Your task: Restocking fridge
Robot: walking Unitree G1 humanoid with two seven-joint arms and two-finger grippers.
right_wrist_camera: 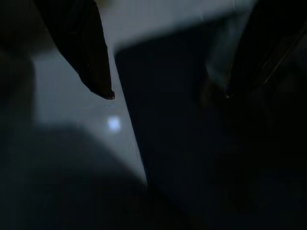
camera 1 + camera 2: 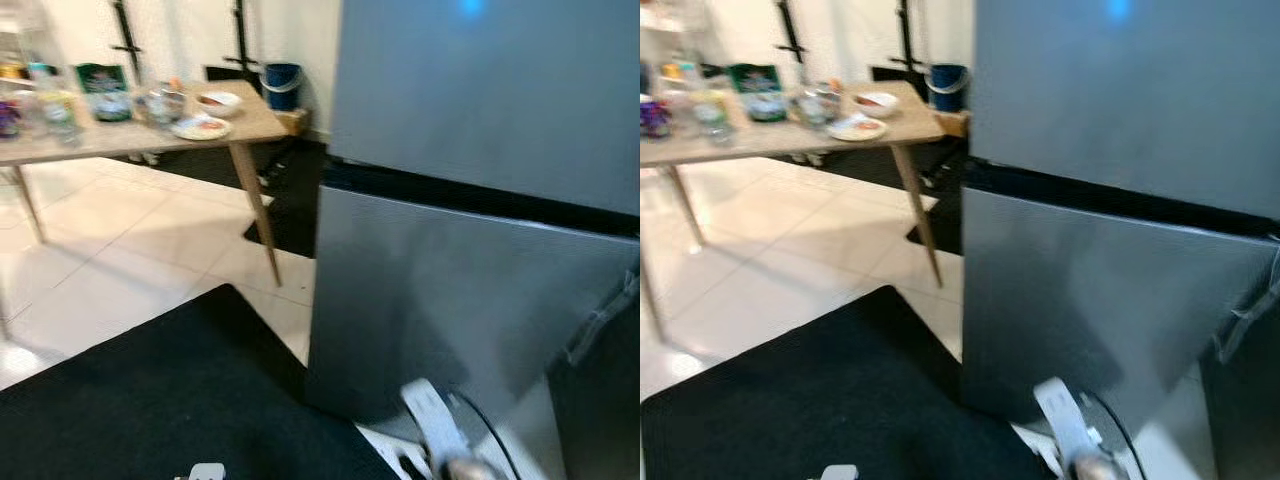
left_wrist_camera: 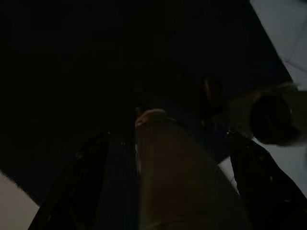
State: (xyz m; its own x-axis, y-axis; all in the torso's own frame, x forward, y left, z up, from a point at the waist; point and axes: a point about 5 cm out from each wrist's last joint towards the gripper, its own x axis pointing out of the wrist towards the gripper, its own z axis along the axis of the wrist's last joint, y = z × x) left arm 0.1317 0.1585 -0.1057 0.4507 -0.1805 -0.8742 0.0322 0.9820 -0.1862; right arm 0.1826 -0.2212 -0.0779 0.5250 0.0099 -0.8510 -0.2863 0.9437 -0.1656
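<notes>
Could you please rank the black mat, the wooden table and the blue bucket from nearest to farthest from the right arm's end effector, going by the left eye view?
Measured from the right arm, low beside the fridge:
1. Black mat, just to its left on the floor.
2. Wooden table, farther left across the tiles.
3. Blue bucket, by the back wall.

Fridge [image 2: 480,250] on the right, table [image 2: 150,135] far left, mat [image 2: 180,400] in front

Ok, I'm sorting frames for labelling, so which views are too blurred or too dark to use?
Both eye views are soft with motion blur, though the fridge, wooden table and black mat still read; a blue glow sits high on the fridge door. The left wrist view is almost black. The right wrist view is dim and defocused, one finger visible.
</notes>
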